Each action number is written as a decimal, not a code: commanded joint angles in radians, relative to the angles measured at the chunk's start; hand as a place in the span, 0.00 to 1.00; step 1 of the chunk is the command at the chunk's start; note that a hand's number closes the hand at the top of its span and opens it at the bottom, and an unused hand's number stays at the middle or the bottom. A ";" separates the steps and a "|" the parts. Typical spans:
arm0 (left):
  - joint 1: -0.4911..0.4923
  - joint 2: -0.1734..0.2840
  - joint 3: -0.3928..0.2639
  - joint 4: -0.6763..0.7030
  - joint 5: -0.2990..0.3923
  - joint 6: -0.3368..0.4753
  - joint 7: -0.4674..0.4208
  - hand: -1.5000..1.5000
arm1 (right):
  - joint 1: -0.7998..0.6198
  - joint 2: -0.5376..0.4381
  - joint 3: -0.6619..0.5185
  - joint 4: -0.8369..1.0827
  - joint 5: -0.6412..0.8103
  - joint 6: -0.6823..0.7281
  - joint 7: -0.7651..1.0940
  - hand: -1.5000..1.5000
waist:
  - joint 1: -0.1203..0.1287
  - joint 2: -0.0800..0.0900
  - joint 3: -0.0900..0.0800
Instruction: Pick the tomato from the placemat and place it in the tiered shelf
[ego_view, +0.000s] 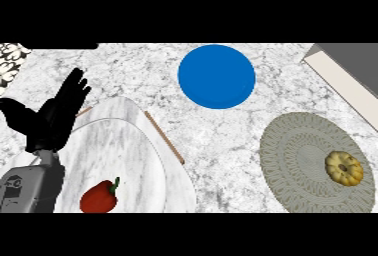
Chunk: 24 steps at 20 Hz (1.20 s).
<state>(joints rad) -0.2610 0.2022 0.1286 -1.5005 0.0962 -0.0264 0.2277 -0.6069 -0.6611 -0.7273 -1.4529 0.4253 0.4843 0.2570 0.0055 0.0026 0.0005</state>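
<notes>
Red pepper (99, 197) on tiered shelf (140, 150) at 7 o'clock. Left robot hand (52, 117) at 9 o'clock, fingers straight and spread, holding nothing. Yellow tomato (345, 168) at 4 o'clock on round placemat (295, 150). Blue plate (216, 76) at 12 o'clock on marble surface (214, 145).

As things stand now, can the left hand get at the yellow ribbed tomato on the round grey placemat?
Probably not easily. The left hand rests open at the view's left edge, fingers up, and the yellow ribbed tomato lies on the round grey placemat far at the right. The tiered shelf and bare counter lie between; the right hand is not in view.
</notes>
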 joint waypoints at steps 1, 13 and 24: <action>0.016 -0.040 -0.033 -0.028 -0.029 0.030 -0.009 0.50 | 0.002 -0.082 -0.009 0.190 0.009 -0.067 -0.145 1.00 | 0.002 0.000 0.000; -0.038 -0.006 0.004 0.040 -0.011 -0.008 -0.006 0.50 | -0.080 -0.219 0.079 0.552 0.004 -0.155 -0.337 1.00 | 0.003 0.000 0.000; -0.054 -0.025 -0.018 0.021 -0.032 0.012 0.006 0.50 | -0.179 -0.264 0.006 0.910 0.039 -0.470 -0.528 0.00 | 0.027 0.010 0.002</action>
<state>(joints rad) -0.2948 0.1828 0.1180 -1.4946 0.0773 -0.0227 0.2402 -0.7260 -0.9113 -0.7097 -0.6561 0.4628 0.1062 -0.1937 0.0226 0.0083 0.0017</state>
